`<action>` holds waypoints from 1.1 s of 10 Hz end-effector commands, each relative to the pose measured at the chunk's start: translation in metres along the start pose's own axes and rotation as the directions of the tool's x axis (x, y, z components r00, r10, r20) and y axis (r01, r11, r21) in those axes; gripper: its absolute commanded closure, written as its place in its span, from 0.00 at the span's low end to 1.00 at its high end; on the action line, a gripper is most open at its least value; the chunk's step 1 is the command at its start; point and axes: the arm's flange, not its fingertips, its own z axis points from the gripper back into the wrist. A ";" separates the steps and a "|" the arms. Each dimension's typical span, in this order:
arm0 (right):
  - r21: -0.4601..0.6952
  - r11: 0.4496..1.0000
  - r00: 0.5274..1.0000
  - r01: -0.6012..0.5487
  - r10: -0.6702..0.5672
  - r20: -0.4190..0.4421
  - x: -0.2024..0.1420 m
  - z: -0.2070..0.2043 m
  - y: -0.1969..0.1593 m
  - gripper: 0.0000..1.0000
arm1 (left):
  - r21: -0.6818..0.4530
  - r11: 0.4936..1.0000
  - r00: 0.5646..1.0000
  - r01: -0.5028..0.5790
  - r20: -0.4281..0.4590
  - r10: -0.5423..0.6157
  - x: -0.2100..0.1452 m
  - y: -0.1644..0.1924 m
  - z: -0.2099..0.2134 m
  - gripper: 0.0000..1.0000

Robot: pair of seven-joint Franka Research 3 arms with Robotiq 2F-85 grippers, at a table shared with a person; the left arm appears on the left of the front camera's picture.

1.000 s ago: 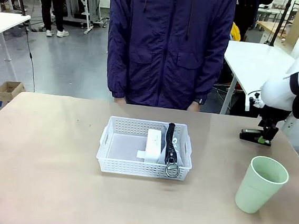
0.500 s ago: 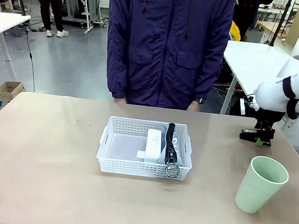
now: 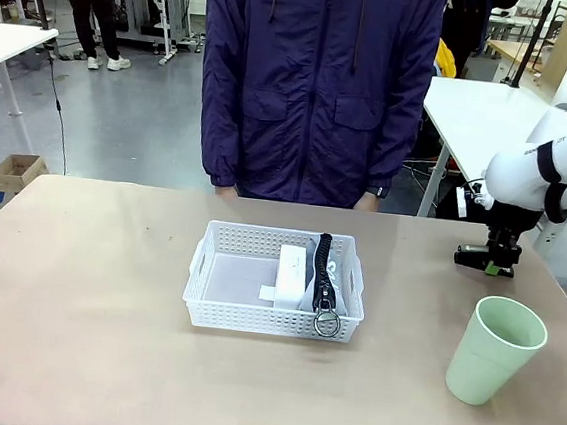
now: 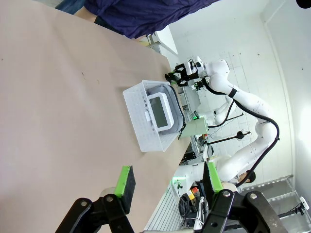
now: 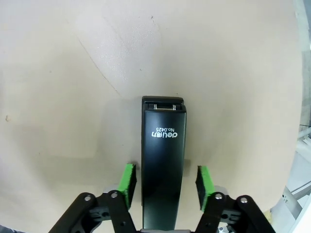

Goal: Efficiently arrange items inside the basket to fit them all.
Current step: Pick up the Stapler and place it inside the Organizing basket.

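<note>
A person (image 3: 321, 86) in a dark blue jacket stands at the far edge of your worktop (image 3: 76, 283), directly behind the white perforated basket (image 3: 209, 311). The pale green cup (image 3: 494, 350) stands upright at the near right, well apart from the basket.

In the basket, the small white box (image 3: 293, 270) lies beside the grey pouch (image 3: 321, 276). The pouch stands on edge by the right wall, zipper up.

The black stapler (image 5: 163, 145) lies flat at the far right. Your right hand (image 5: 165, 180) straddles it unclenched, with its green pads (image 5: 128, 185) just off each flank. Your left hand (image 4: 168, 182) is released and empty.

Since a second ago your right arm has shifted slightly inward; everything else has stayed put.
</note>
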 end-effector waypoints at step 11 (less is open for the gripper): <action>0.088 0.990 0.991 0.112 -0.118 0.060 -0.010 0.044 0.015 1.00 | 0.002 1.000 1.000 0.008 0.001 -0.008 -0.002 -0.002 -0.001 0.26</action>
